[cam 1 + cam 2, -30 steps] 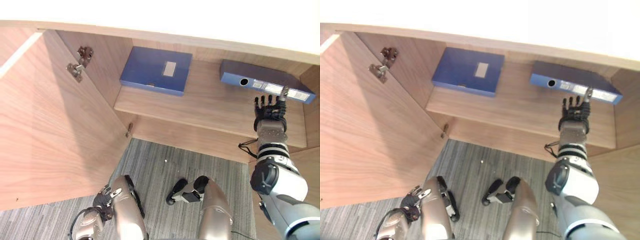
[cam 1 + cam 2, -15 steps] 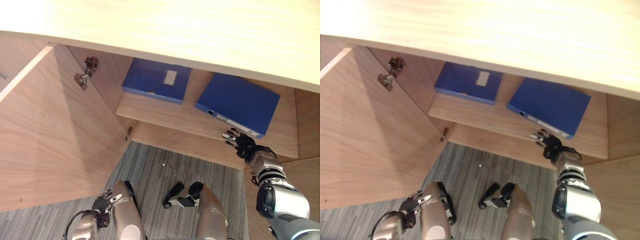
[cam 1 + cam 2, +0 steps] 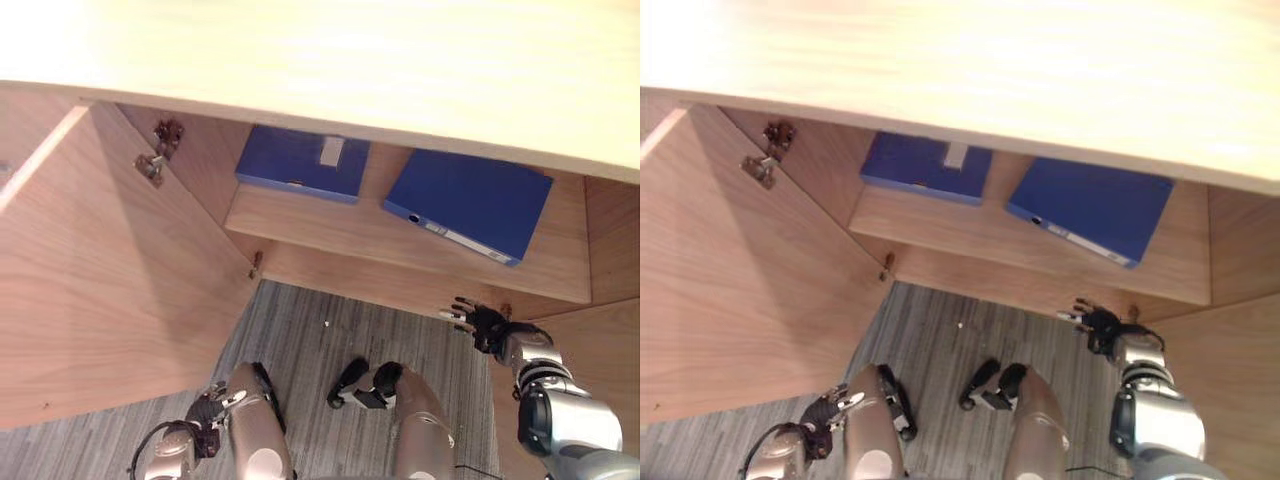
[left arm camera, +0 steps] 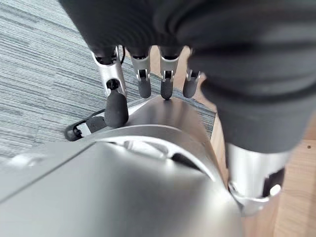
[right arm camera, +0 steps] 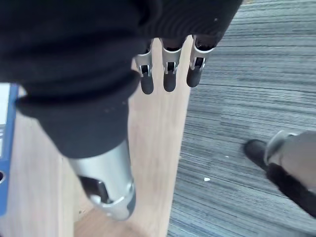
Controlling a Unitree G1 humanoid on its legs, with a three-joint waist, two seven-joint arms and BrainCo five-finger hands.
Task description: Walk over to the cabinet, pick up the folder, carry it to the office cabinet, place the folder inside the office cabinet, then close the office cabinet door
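Note:
Two blue folders lie flat on the shelf (image 3: 330, 215) inside the open wooden cabinet. One folder (image 3: 470, 203) with a labelled spine rests at the right, angled; the other folder (image 3: 303, 163) sits at the back left. My right hand (image 3: 480, 322) hovers below the shelf's front edge, under the right folder and apart from it, its fingers (image 5: 168, 74) straight and holding nothing. A strip of that folder (image 5: 4, 148) shows in the right wrist view. My left hand (image 3: 205, 410) hangs low by my side with relaxed fingers (image 4: 143, 79).
The cabinet door (image 3: 110, 290) stands wide open at the left, with two metal hinges (image 3: 158, 160) on the inner wall. The pale cabinet top (image 3: 350, 60) overhangs the shelf. Grey striped carpet (image 3: 320, 340) lies below.
My right hand has pulled back from the right folder's spine and dropped below the shelf's front edge. The folder stays on the shelf. The camera has shifted too.

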